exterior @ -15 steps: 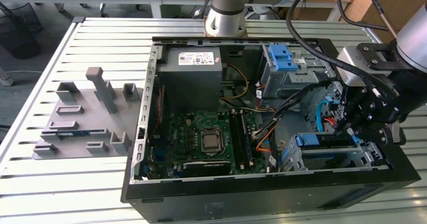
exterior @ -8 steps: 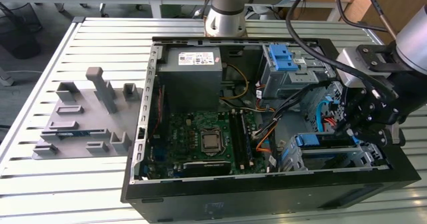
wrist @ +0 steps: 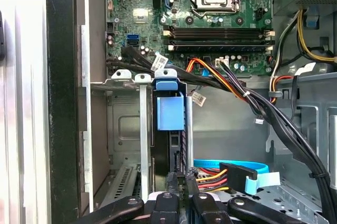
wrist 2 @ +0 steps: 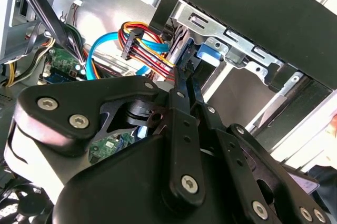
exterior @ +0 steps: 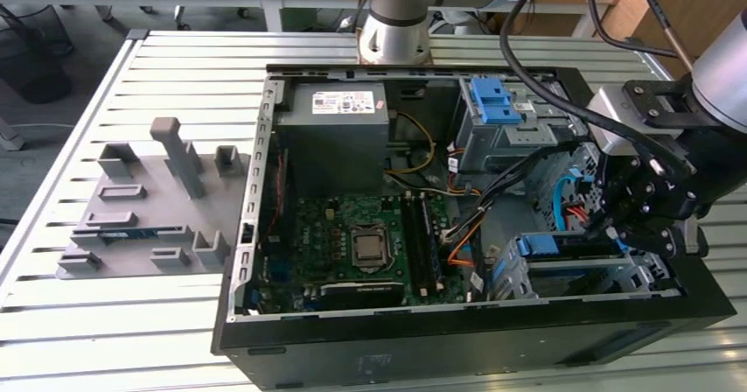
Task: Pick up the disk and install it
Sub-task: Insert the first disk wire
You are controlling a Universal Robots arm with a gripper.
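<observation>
One grey fixture tray point(exterior: 146, 208) sits on the slatted worktop point(exterior: 70, 322) at the exterior view's left, well apart from the open PC case point(exterior: 467, 339). I see the motherboard point(exterior: 350, 234) mid-case. The disk point(exterior: 572, 245) sits in the drive cage point(exterior: 648, 278) at the case's right front, blue rail point(wrist: 170, 109) showing. My pincer point(exterior: 607, 226) hovers just above it, fingers point(wrist 2: 181, 84) nearly together, gripping something thin.

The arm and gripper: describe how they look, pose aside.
The arm is silver-grey and tubular, with black cables looped along it. The gripper is black, built of flat linkage plates joined by silver screw heads, with thin black fingers.
</observation>
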